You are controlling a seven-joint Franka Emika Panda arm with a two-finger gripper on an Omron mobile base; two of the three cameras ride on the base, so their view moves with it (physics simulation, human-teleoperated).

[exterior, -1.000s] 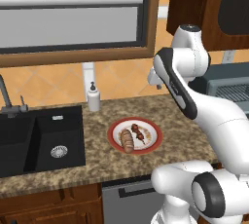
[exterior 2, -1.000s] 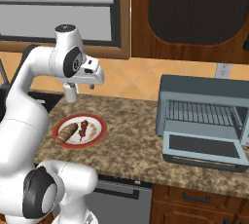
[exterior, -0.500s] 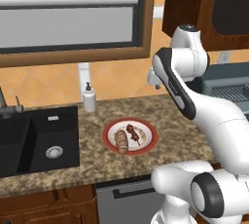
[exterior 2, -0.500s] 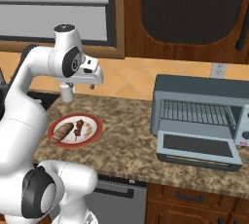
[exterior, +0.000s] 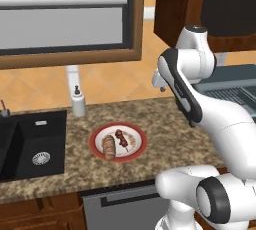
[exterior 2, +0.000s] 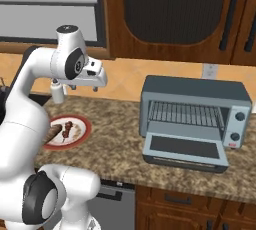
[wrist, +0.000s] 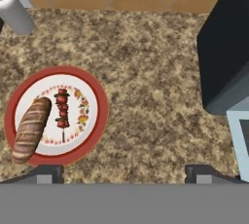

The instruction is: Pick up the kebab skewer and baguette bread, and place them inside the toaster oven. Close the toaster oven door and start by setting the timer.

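Observation:
The kebab skewer and the baguette bread lie side by side on a red-rimmed plate, the bread on the left. My gripper hangs high above the granite counter, to the right of the plate, open and holding nothing. From the left base, the skewer and bread sit below and left of the gripper. The toaster oven stands at the right. Its door is dropped open, showing the wire rack.
A white soap dispenser stands by the wall behind the plate. A black sink lies to the left. The oven's knobs are on its right side. Bare counter separates plate and oven. Wooden cabinets hang above.
The base has driven to the right, so the plate and sink slide left in the views and the oven comes nearer. The jaws have stayed about as wide open. The food has not moved on the plate.

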